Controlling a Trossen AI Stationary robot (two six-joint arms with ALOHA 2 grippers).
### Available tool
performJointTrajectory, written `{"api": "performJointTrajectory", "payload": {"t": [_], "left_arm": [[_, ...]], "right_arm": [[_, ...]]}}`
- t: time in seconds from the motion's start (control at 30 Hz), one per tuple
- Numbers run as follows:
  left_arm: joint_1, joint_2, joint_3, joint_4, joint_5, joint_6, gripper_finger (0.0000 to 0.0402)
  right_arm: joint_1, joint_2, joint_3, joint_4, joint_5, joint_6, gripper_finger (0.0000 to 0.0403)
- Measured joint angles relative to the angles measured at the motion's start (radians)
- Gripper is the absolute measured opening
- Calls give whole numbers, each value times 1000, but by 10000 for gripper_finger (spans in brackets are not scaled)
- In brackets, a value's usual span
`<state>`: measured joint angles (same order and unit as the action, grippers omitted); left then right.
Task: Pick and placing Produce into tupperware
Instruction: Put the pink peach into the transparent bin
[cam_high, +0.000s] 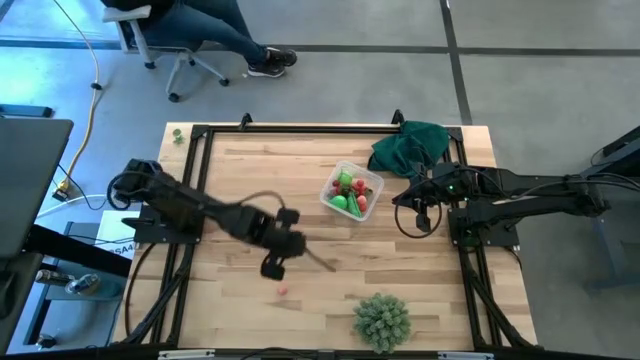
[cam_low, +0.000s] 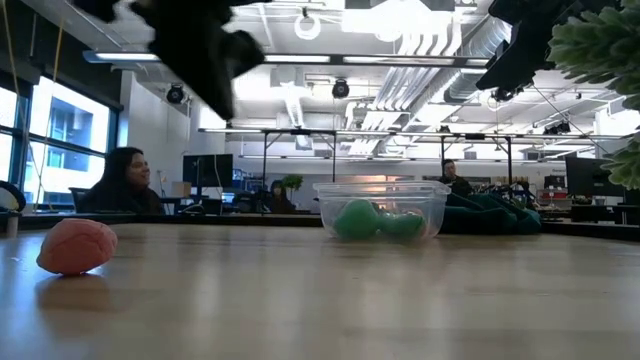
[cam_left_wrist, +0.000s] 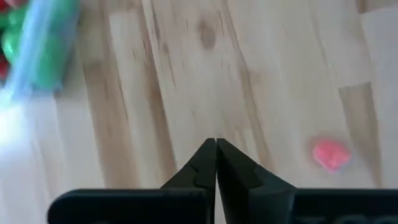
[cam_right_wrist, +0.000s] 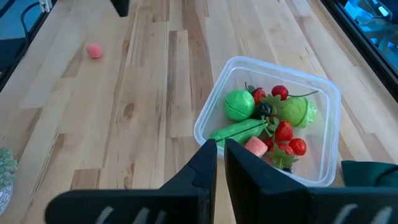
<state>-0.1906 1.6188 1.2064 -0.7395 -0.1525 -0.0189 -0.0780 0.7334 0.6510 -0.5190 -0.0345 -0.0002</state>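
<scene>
A small pink produce piece lies alone on the bare tabletop, just beside the left end effector, which hangs above the wood with its fingers pressed together on nothing. The tupperware sits further across the tabletop, holding green and red produce. The right end effector waits near the tupperware's other side, fingers nearly together and empty, by the dark green cloth.
</scene>
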Motion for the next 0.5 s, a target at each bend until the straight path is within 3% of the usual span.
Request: {"api": "performJointTrajectory", "payload": {"t": [0.27, 0.5], "left_arm": [[-253, -10, -77, 6, -207, -468, 12], [-327, 2, -78, 5, -221, -712, 21]], "right_arm": [[0, 0, 0, 0, 0, 0, 24], [0, 0, 0, 0, 0, 0, 24]]}}
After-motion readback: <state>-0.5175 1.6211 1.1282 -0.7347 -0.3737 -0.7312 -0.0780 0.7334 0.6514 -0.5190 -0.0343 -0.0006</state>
